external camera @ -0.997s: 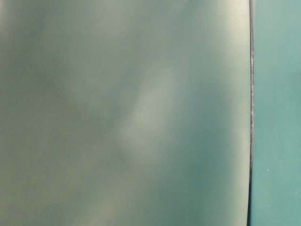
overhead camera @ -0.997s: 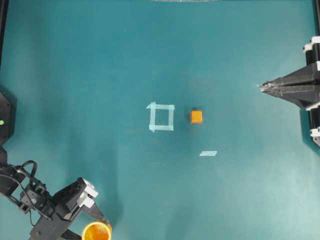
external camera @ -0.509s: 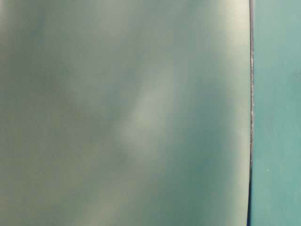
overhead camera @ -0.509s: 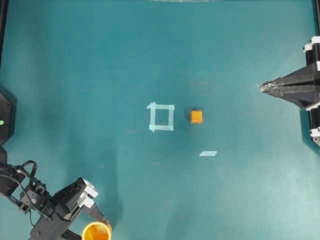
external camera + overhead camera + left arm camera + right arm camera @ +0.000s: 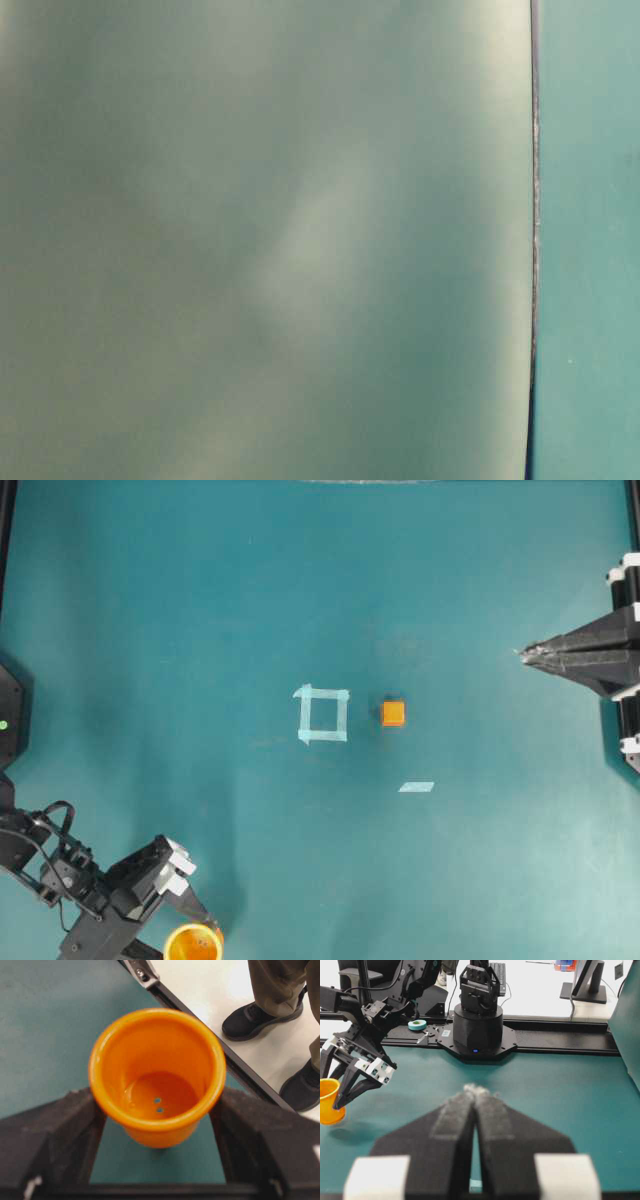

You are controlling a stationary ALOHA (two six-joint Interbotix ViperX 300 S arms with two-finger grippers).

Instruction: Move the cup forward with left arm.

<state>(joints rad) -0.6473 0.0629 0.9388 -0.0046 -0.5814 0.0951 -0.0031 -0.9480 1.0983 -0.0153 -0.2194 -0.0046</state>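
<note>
The left wrist view looks down into the small round yellow-orange plastic cup (image 5: pixel 157 1075), held upright just above the teal table (image 5: pixel 45 1035) close to its dark edge rail (image 5: pixel 235 1065), with two small holes in its darker orange floor. The left gripper (image 5: pixel 157 1125) straddles it, one black finger (image 5: pixel 47 1140) on each side of the cup's wall; the jaws stand wide and hold the wall just under the rim. From overhead the cup (image 5: pixel 193 942) sits at the bottom edge, left of centre, with the left gripper (image 5: pixel 200 920) at its rim. Well apart, near the middle, lie a pale tape square (image 5: pixel 323 714), a small orange cube (image 5: pixel 393 713) just right of it, and a short tape strip (image 5: pixel 416 787). The right gripper (image 5: pixel 525 654) rests at the right edge, its pointed fingers pressed together on nothing. Beyond the rail stand a person's black shoes (image 5: pixel 260 1015).
</note>
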